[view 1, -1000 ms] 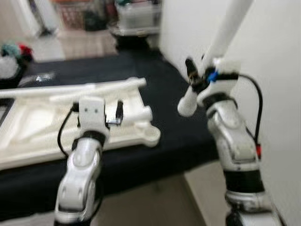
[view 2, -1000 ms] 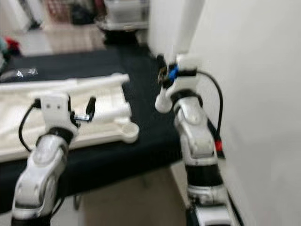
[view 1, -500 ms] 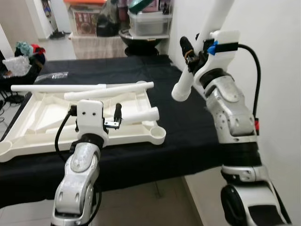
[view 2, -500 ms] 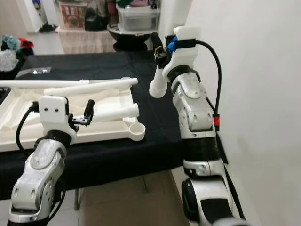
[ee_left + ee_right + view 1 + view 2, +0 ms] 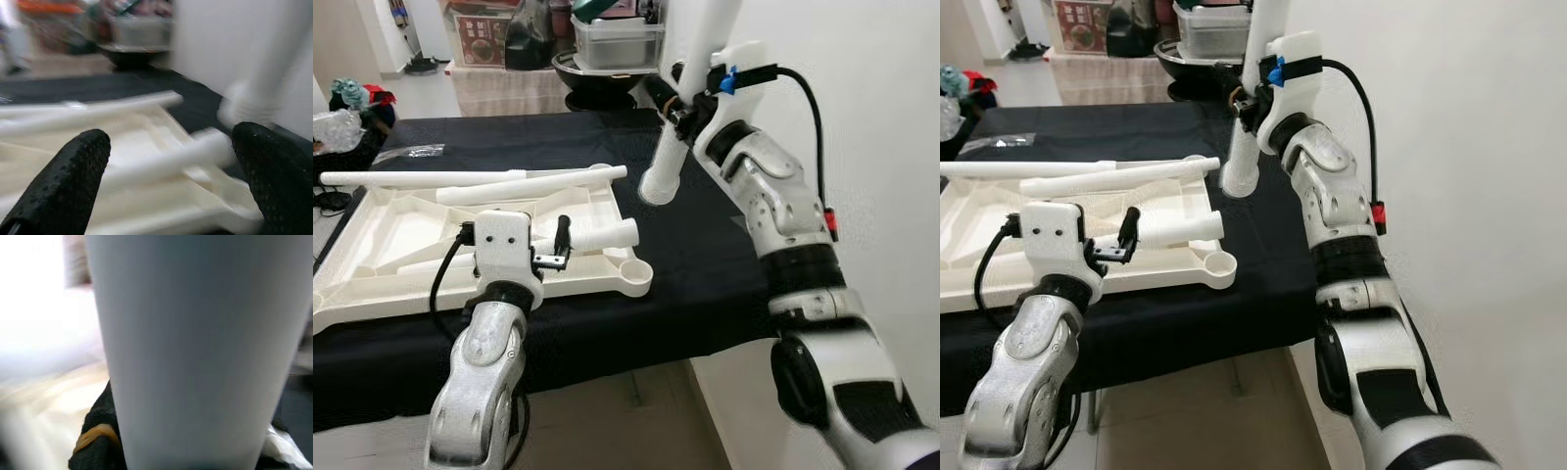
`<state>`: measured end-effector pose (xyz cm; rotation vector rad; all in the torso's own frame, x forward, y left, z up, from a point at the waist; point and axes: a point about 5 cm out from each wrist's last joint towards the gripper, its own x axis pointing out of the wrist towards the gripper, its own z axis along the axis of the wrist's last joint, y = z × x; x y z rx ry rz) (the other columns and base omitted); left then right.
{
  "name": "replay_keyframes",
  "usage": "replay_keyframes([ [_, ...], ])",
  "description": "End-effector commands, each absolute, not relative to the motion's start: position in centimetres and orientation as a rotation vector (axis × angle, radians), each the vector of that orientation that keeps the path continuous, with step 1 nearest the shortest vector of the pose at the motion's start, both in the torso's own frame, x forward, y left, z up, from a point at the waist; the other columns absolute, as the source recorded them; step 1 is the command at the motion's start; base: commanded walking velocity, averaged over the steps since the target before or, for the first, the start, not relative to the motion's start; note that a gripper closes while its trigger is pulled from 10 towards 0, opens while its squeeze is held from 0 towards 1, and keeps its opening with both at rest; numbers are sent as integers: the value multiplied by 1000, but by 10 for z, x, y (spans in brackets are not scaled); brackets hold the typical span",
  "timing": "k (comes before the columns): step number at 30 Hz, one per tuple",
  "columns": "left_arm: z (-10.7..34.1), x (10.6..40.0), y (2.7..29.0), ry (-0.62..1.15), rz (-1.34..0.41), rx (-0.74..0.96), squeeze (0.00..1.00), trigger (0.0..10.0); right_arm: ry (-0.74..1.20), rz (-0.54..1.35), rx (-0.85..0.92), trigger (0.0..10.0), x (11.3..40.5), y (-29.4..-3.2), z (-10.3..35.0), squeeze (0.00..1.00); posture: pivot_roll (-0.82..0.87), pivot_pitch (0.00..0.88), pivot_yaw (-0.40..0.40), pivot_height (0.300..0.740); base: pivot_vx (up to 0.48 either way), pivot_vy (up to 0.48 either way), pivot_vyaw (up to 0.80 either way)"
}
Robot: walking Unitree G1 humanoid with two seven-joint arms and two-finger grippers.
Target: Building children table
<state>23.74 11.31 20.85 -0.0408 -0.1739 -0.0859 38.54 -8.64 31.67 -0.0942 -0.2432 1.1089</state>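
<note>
An upturned white plastic tabletop (image 5: 372, 264) lies on the black-covered table (image 5: 705, 274), with three loose white legs (image 5: 529, 186) resting across it. An empty round leg socket (image 5: 633, 271) marks its near right corner. My right gripper (image 5: 677, 98) is shut on a fourth white table leg (image 5: 668, 157), held nearly upright above the cloth, right of the tabletop. My left gripper (image 5: 546, 245) stands open over the tabletop's near edge, beside a short leg (image 5: 602, 235), with nothing between its fingers (image 5: 73, 181).
A white wall (image 5: 862, 117) runs close along the right. Past the table's far end stand a clear storage box (image 5: 615, 44), a dark bowl and boxes. A small plastic bag (image 5: 416, 152) lies on the cloth at far left. Tiled floor (image 5: 607, 421) lies below the near edge.
The camera has shifted and sharpened. My right gripper has carried the upright leg leftward, closer to the tabletop's right side. The left gripper keeps its place and stays open.
</note>
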Motion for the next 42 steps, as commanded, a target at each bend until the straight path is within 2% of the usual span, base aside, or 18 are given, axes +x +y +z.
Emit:
replay_keyframes([
  [1, 212, 230, 107, -169, -111, -77, 0, 10000, -181, 1287, -108, 10000, 381, -77, 310, 0, 17, 145, -118, 740, 0, 0, 0],
  [2, 212, 230, 107, -169, -111, -77, 0, 10000, -181, 1287, -108, 10000, 381, -77, 310, 0, 17, 145, -118, 740, 0, 0, 0],
  [3, 212, 225, 106, -152, -111, -85, 0, 10000, -165, 1340, -84, 10000, 380, -77, 313, 0, 23, 189, -123, 740, 0, 0, 0],
  [7, 212, 221, 106, -149, -112, -89, 0, 10000, -166, 1361, -70, 10000, 381, -77, 316, 0, 24, 194, -124, 740, 0, 0, 0],
  [9, 211, 216, 106, -132, -108, -95, 0, 10000, -182, 1379, -67, 10000, 382, -78, 320, 0, 23, 237, -126, 740, 0, 0, 0],
  [14, 210, 211, 103, -110, -110, -101, 0, 10000, -213, 1403, -78, 10000, 383, -81, 329, 0, 33, 253, -125, 740, 0, 0, 0],
  [20, 214, 210, 102, -99, -112, -100, 0, 10000, -301, 1479, -6, 10000, 379, -95, 355, 0, 33, 252, -118, 740, 0, 0, 0],
  [31, 216, 214, 107, -98, -106, -70, 0, 10000, -194, 1313, -243, 10000, 390, -116, 330, 0, 54, 237, -106, 740, 0, 0, 0],
  [42, 217, 217, 108, -93, -112, -63, 0, 10000, -203, 1306, -220, 10000, 390, -122, 321, 0, 54, 234, -87, 740, 0, 0, 0],
])
